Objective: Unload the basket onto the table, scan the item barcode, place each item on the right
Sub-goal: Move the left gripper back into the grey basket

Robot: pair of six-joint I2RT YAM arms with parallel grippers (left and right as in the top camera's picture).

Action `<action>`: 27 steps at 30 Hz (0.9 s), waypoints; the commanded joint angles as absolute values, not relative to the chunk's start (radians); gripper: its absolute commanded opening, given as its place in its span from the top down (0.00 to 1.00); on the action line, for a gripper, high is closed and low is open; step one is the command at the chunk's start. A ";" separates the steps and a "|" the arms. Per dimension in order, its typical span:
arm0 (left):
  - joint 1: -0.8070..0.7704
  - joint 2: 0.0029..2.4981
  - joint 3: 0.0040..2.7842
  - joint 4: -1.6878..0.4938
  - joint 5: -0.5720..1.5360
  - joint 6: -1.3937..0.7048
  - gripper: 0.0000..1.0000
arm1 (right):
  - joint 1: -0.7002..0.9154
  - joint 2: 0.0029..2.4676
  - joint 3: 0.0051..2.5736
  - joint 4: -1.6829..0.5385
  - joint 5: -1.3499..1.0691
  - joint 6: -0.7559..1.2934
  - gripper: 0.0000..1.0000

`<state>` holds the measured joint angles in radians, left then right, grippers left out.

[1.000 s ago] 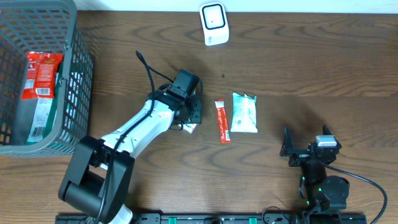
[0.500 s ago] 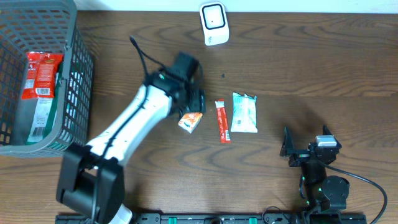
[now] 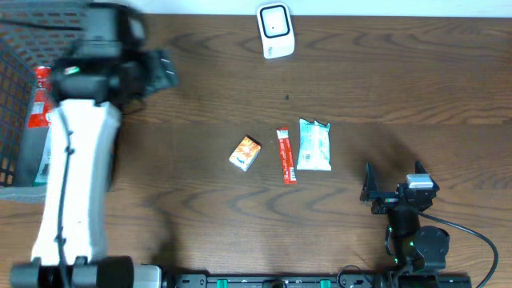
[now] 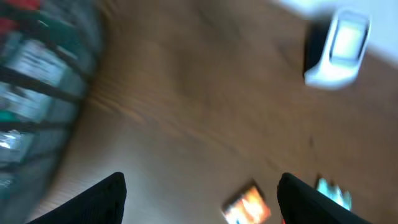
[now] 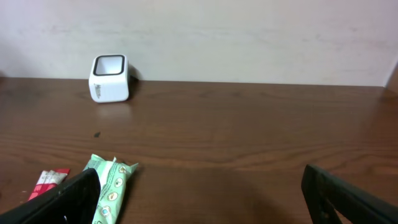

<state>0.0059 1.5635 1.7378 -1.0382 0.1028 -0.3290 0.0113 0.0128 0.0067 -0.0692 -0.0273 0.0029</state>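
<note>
The left gripper [image 4: 200, 194] is held spread and empty by the far-left basket [image 3: 10, 160]; the right gripper [image 5: 200, 202] is spread, empty, near-right of 3 packets [image 3: 286, 157].

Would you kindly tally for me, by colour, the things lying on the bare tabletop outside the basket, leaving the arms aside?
white scanner: 1
orange box: 1
red stick packet: 1
green-and-white packet: 1
Total: 4
</note>
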 commanded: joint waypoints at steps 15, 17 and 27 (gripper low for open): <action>0.530 1.572 1.764 -0.937 0.007 -0.165 0.15 | 0.000 0.009 0.006 -0.072 -0.031 -0.008 0.01; 0.548 1.625 1.764 -0.928 0.007 -0.125 0.14 | 0.000 0.009 0.006 -0.072 -0.031 -0.008 0.01; 0.555 1.885 1.764 -0.807 0.007 0.053 0.11 | 0.000 0.009 0.006 -0.072 -0.031 -0.008 0.01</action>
<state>0.5537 1.8282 1.7535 -0.8368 0.0193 -0.0246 0.0113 0.0128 0.0067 -0.0692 -0.0273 0.0032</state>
